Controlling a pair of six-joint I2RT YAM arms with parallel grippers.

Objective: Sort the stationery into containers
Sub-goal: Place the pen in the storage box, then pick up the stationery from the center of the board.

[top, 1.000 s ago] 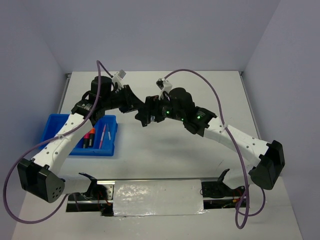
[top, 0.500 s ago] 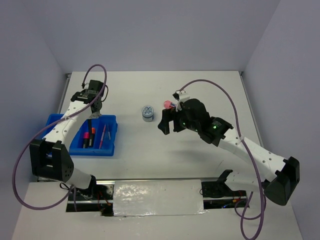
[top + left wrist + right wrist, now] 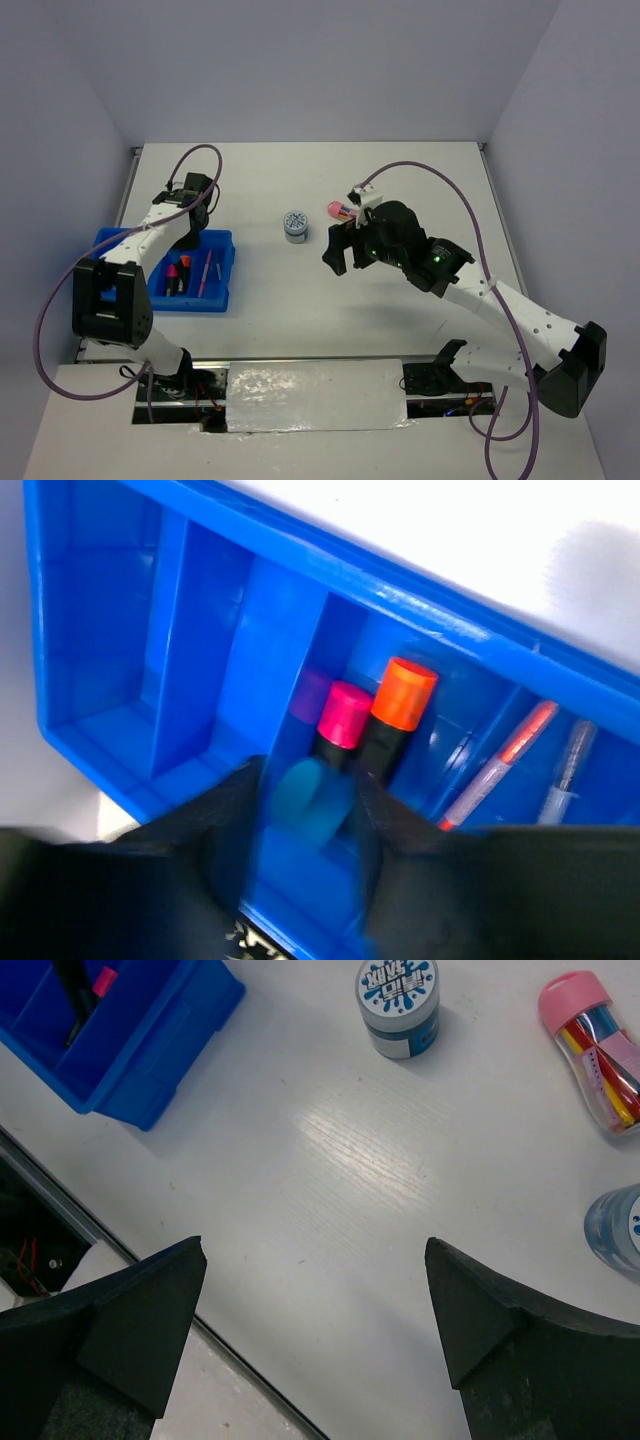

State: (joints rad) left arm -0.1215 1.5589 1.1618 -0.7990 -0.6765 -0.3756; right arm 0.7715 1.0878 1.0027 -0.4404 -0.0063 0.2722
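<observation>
Right gripper (image 3: 315, 1250) wide, empty. Disc (image 3: 398, 1005) right of tray (image 3: 150, 1060): likely light, rigid, slick-sided; pinch across diameter. Left gripper (image 3: 310, 800): blurred, cannot tell.

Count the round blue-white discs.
2. One round blue-white disc sits near the pink capsule-shaped case; the other is cut off at the right wrist view's edge. Arms may hide more.

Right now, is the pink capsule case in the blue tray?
No, the pink capsule case lies on the table, outside the blue tray.
</observation>
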